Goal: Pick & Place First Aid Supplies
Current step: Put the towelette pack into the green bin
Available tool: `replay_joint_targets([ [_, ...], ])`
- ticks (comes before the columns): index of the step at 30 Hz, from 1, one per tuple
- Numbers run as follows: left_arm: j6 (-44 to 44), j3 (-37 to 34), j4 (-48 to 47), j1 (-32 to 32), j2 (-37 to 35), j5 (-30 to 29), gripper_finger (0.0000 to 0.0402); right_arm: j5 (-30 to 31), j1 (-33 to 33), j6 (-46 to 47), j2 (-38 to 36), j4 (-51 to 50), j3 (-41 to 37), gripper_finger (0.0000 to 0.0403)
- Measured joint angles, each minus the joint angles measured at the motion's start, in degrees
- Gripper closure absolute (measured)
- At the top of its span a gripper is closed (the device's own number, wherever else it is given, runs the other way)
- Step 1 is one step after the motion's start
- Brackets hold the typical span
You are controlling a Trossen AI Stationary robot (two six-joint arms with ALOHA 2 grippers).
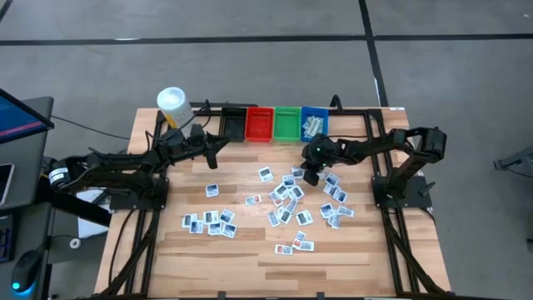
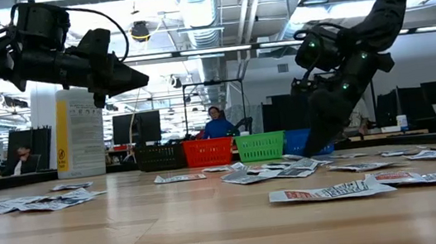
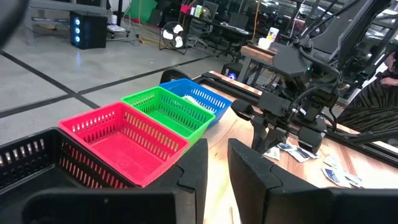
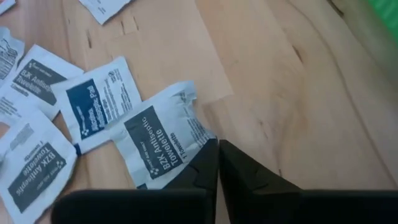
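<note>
Several small white first aid packets (image 1: pixel 287 200) lie flat on the wooden table, with another cluster (image 1: pixel 208 222) toward the left. My right gripper (image 1: pixel 311 177) is down at the far edge of the right cluster, tipped steeply downward and shut on the edge of one white packet printed "BZK Antiseptic Towelette" (image 4: pixel 158 146). My left gripper (image 1: pixel 218 143) hovers level above the table near the black bin (image 1: pixel 234 123), its fingers (image 3: pixel 193 177) a narrow gap apart with nothing between them. My right gripper pinches the towelette packet by its edge (image 4: pixel 202 140), right at the fingertips (image 4: pixel 208 163). The fingers slant down onto it from above. That edge looks crumpled and slightly raised, while the rest of the packet lies on the table.
A row of black, red (image 1: pixel 259 123), green (image 1: pixel 287 123) and blue (image 1: pixel 314 123) bins stands at the table's far edge; the blue one holds some packets. A white-capped yellow bottle (image 1: pixel 173 104) stands at the far left. Bare wood lies toward the near edge.
</note>
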Motion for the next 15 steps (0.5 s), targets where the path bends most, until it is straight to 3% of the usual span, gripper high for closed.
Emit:
replay_joint_targets([
  [15,0.0,0.0,0.0,0.0,0.0,0.0,0.0339,-0.5,0.1,-2.3,0.2,0.2,7.9,0.0402],
])
